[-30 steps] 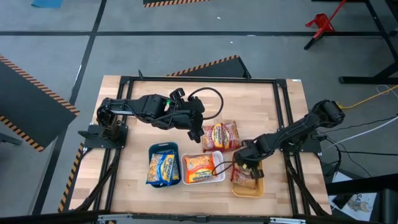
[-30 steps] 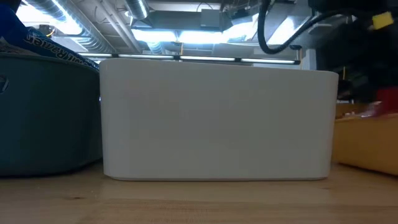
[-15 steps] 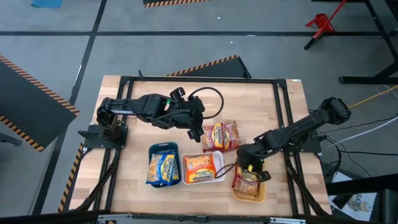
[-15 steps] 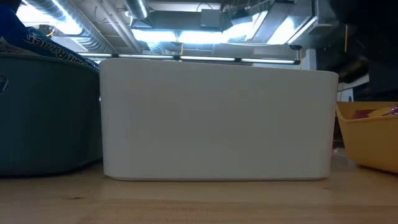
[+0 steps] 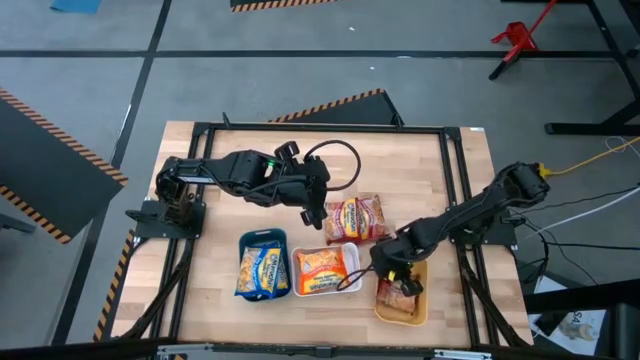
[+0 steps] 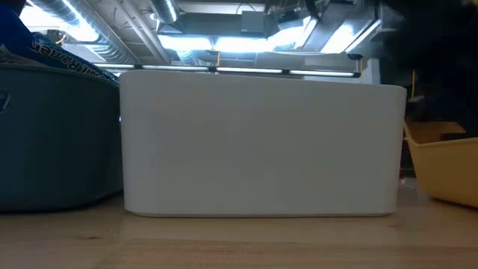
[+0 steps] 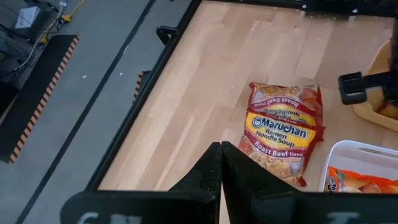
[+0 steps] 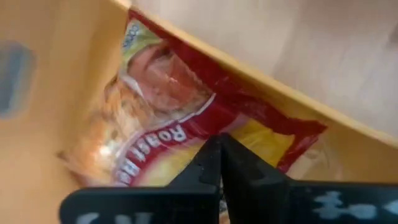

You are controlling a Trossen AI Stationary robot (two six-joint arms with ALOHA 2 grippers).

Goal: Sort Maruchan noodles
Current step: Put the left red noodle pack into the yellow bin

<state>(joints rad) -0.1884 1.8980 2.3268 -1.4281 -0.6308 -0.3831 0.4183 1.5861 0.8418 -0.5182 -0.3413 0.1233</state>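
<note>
Two dark red Maruchan packets lie overlapping on the table. My left gripper [image 5: 313, 213] [image 7: 221, 146] hovers shut just to their left. Blue packets [image 5: 262, 270] lie in the teal tray [image 5: 262, 237], and an orange packet [image 5: 320, 268] lies in the white tray [image 5: 357, 286]. Another dark red packet [image 5: 398, 293] [image 8: 180, 124] lies in the orange tray [image 5: 421, 300]. My right gripper [image 5: 385, 270] [image 8: 219, 140] is shut at that tray's far left corner, above the packet.
The three trays stand in a row near the table's near edge; in the low view the white tray [image 6: 261, 142] fills the middle, with the teal tray [image 6: 52, 134] and the orange tray [image 6: 441, 164] on either side. A black frame [image 5: 320, 128] rims the table. Bare wood lies on the far half.
My right gripper has moved a little over the orange tray, mostly toward the table's near edge. The orange tray has slid and turned a little. The dark red packet that stuck up over its rim half a second ago now lies lower inside.
</note>
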